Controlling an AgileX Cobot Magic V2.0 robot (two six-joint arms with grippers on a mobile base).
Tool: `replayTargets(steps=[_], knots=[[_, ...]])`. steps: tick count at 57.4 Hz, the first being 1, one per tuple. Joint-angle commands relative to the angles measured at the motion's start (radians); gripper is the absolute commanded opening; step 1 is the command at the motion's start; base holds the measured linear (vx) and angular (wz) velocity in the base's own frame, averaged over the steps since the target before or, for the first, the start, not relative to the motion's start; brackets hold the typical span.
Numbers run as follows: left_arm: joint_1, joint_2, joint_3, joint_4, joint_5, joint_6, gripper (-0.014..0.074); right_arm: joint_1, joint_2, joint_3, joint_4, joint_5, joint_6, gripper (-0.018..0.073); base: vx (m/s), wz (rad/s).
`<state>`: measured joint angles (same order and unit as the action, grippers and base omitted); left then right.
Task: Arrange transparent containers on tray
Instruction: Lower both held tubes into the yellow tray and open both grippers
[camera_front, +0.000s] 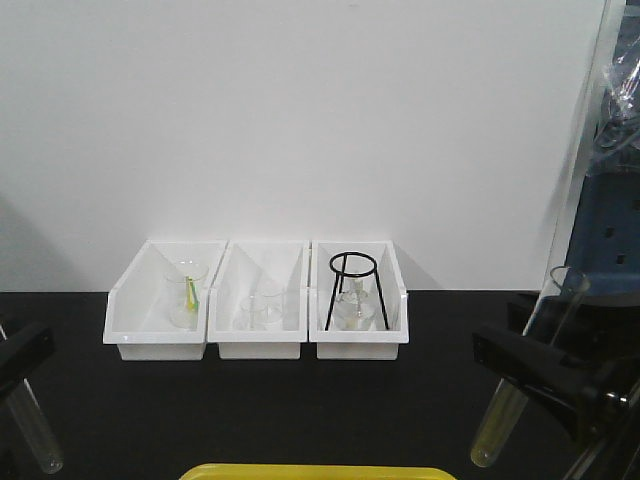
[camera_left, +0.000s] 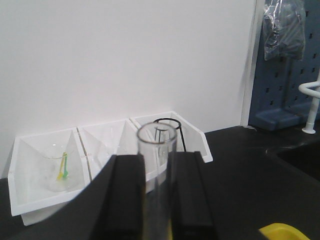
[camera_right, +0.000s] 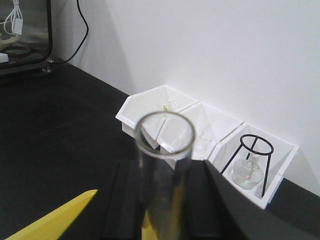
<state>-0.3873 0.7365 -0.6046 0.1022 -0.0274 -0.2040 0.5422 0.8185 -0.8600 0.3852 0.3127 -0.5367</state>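
Glass sits in both my tools: my left tool (camera_left: 156, 167) is pinched on a clear test tube (camera_left: 157, 150) whose flared rim stands above the fingers (camera_left: 125, 200), and my right tool (camera_right: 162, 172) is clamped the same way on a second test tube (camera_right: 164, 150). Both tubes hang tilted over the black worktop (camera_front: 300, 410), on either side of the yellow tray (camera_front: 320, 472), whose rim shows at the near edge. Three white bins (camera_front: 262, 345) stand side by side against the wall, the right one holding a black ring stand (camera_front: 352, 288).
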Motion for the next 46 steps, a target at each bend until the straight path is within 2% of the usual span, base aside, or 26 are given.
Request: replayTargets(steps=[1,23,30,40,46], knots=[[-0.005,-0.005,-0.037,-0.006,-0.084,-0.003,0.0111,-0.002,-0.008,-0.034,0.006,-0.077,-0.005,-0.0008,0.0,0.0],[-0.005,-0.005,-0.037,-0.006,-0.083,-0.004,0.0111,-0.002,-0.008,-0.034,0.006,-0.096,-0.005,-0.0008,0.0,0.0],[-0.005,-0.005,-0.037,-0.006,-0.088,-0.004,0.0111,-0.002,-0.004,-0.034,0.047,-0.092,0.021,-0.0008,0.0,0.0],[-0.038,0.056,-0.042,-0.007,-0.063,-0.034,0.0111,-0.002,0.077,-0.034,0.056,-0.098,0.118,-0.0008,0.0,0.0],[-0.085,0.141,-0.068,-0.006,-0.014,-0.106,0.0111,-0.002,0.168,-0.034,0.058,-0.099,0.265,-0.0008,0.0,0.0]])
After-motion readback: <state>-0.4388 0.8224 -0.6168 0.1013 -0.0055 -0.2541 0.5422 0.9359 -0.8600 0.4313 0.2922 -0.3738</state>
